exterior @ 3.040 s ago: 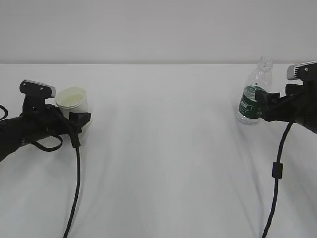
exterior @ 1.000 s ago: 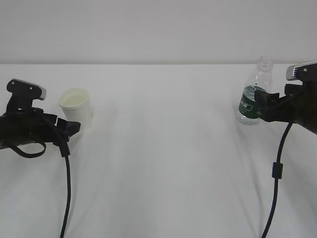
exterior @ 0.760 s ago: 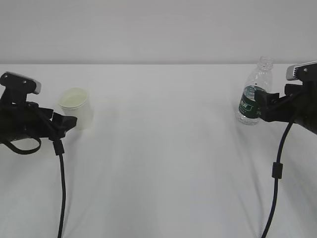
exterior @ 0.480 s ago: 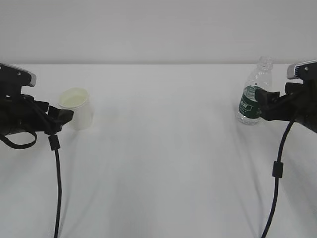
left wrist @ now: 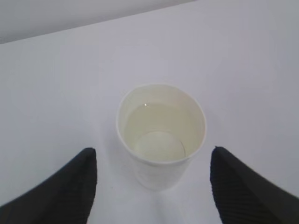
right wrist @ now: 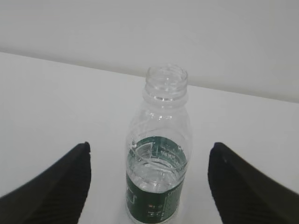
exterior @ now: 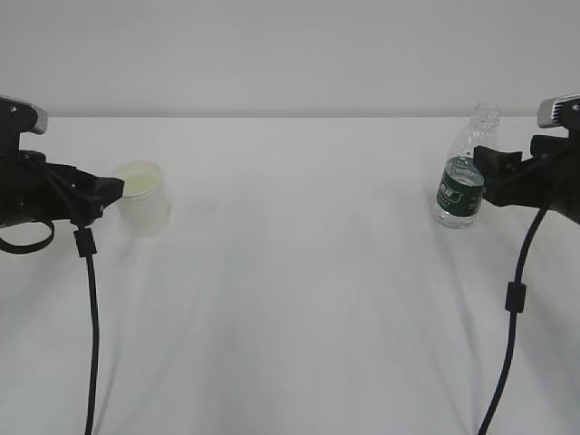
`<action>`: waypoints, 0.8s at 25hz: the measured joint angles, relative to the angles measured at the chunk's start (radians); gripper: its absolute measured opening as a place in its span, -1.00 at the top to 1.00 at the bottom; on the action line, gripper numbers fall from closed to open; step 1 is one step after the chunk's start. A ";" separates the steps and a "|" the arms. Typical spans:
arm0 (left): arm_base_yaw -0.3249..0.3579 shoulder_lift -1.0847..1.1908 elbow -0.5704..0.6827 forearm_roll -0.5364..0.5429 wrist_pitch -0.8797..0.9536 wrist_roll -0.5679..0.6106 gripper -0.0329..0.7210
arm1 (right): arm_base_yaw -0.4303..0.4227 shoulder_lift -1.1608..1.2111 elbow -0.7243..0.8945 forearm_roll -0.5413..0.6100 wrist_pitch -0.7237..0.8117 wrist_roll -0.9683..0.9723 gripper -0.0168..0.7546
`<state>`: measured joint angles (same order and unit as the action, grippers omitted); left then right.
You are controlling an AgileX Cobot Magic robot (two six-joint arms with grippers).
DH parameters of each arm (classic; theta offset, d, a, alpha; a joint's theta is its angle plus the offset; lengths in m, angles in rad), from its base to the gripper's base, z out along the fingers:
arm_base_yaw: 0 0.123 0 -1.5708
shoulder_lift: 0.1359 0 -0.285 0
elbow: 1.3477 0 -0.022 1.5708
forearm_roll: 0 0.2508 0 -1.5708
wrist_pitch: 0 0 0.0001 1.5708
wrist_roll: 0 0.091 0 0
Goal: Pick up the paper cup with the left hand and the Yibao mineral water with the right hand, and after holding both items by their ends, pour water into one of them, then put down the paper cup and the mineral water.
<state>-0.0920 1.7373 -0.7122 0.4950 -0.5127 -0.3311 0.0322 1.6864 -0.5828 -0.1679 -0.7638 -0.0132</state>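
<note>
White table (exterior: 299, 299), pale wall (exterior: 290, 54) behind.
Table surface is seen bare and smooth; wall is met at its far edge.

Paper cup (exterior: 143, 198) upright beside left hand (exterior: 101, 192); Yibao mineral water (exterior: 464, 172) upright by right hand (exterior: 489, 172).

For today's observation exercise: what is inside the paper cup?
The paper cup holds clear liquid over its round cream base, filling it partway. Nothing else shows inside it. The left hand is open and drawn back from it, touching nothing.
</note>
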 joint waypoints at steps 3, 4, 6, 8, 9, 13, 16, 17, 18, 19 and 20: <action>0.000 -0.025 0.000 -0.002 0.001 -0.027 -0.51 | 0.000 -0.022 0.000 0.006 0.008 0.013 -0.57; 0.000 -0.032 0.000 -0.004 0.002 -0.041 -0.51 | 0.000 -0.031 0.000 0.008 0.020 0.013 -0.57; 0.000 -0.049 0.000 -0.016 0.003 -0.062 -0.51 | 0.000 -0.049 0.000 0.022 0.041 0.018 -0.57; 0.000 -0.062 0.000 -0.034 0.005 -0.079 -0.51 | 0.000 -0.066 0.000 0.029 0.055 0.022 -0.57; 0.000 -0.072 0.000 -0.042 0.006 -0.088 -0.51 | 0.000 -0.076 0.001 0.029 0.056 0.021 -0.57; 0.000 -0.109 0.000 -0.061 0.007 -0.104 -0.51 | 0.000 -0.109 0.005 0.030 0.069 0.022 -0.57; 0.000 -0.141 0.002 -0.077 0.010 -0.108 -0.51 | 0.000 -0.132 0.005 0.031 0.074 0.024 -0.57; 0.000 -0.151 0.002 -0.079 0.009 -0.108 -0.51 | 0.000 -0.138 0.005 0.031 0.074 0.024 -0.57; 0.000 -0.158 0.002 -0.079 0.010 -0.108 -0.51 | 0.000 -0.146 0.005 0.031 0.076 0.025 -0.57; 0.000 -0.164 0.002 -0.079 0.015 -0.108 -0.51 | 0.000 -0.153 0.005 0.031 0.076 0.027 -0.57; 0.000 -0.172 0.002 -0.079 0.021 -0.108 -0.51 | 0.000 -0.156 0.005 0.031 0.076 0.027 -0.57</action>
<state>-0.0920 1.5652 -0.7101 0.4158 -0.4913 -0.4393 0.0322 1.5309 -0.5781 -0.1365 -0.6883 0.0135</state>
